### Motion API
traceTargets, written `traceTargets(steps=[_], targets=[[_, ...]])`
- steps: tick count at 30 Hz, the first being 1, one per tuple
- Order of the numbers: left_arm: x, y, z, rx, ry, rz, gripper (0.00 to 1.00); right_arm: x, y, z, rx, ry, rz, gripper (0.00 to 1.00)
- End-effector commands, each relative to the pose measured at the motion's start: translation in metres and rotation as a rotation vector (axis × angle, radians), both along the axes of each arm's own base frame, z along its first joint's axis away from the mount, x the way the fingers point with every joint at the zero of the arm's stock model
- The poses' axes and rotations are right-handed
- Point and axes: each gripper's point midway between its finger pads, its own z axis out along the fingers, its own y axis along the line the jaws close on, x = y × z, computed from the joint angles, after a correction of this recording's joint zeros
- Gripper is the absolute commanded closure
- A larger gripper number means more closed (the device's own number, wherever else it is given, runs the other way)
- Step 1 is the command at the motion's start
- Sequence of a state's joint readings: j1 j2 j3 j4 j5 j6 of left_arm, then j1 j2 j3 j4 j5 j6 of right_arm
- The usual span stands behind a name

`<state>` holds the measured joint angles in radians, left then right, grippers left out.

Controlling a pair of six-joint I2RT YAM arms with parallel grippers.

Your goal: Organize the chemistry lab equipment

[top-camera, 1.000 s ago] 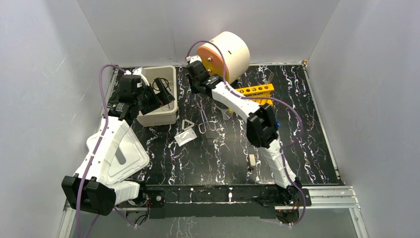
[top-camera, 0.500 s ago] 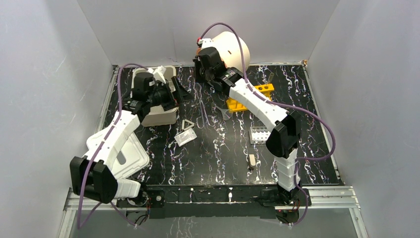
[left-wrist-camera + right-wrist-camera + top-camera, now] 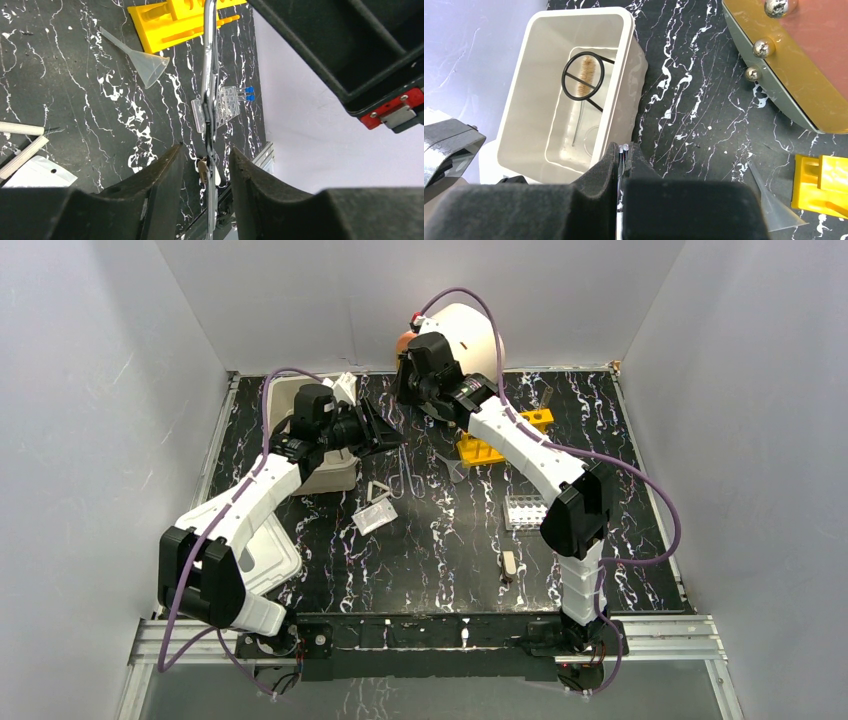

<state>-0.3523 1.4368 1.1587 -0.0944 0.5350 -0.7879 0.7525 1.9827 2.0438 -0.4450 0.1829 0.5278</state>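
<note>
Between the left jaws, which stand partly apart, run the thin metal tongs (image 3: 209, 75), with a sliver of gap on each side, above the table (image 3: 75, 90) near the clear funnel (image 3: 150, 67). The right jaws are pressed together on the tongs, over the table between the white tub (image 3: 589, 17), which has the black ring (image 3: 583, 76) inside, and the drawer unit (image 3: 804, 75).
</note>
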Motion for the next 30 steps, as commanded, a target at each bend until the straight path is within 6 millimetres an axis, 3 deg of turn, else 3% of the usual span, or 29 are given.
traceTargets(steps=[1, 5, 8, 10, 12, 19, 23, 28, 30], targets=[[-0.002, -0.008, 0.017, -0.042, -0.04, -0.033, 0.64, -0.005, -0.005, 0.049, 0.129, -0.046, -0.016, 1.0], [-0.002, -0.011, 0.017, -0.051, -0.041, -0.045, 0.71, -0.004, -0.004, 0.048, 0.147, -0.027, -0.012, 1.0], [-0.002, -0.013, 0.016, -0.05, -0.04, -0.052, 0.84, -0.003, -0.004, 0.047, 0.157, -0.016, -0.012, 1.0], [-0.002, -0.012, 0.016, -0.046, -0.044, -0.05, 0.98, -0.002, -0.005, 0.047, 0.157, -0.016, -0.013, 1.0], [-0.001, -0.009, 0.018, -0.033, -0.068, -0.038, 1.0, -0.001, -0.006, 0.046, 0.141, -0.024, -0.001, 1.0], [-0.005, 0.009, 0.017, 0.083, -0.077, 0.006, 1.0, 0.003, -0.027, 0.066, 0.106, -0.078, 0.046, 0.47], [0.003, 0.036, 0.016, 0.218, -0.077, 0.036, 1.0, 0.009, -0.051, 0.085, 0.107, -0.13, 0.02, 0.32], [0.02, 0.093, 0.015, 0.387, -0.042, 0.081, 1.0, 0.01, -0.069, 0.099, 0.105, -0.184, -0.006, 0.31], [0.025, 0.116, 0.014, 0.473, -0.016, 0.094, 1.0, 0.009, -0.072, 0.095, 0.097, -0.18, -0.018, 0.31]])
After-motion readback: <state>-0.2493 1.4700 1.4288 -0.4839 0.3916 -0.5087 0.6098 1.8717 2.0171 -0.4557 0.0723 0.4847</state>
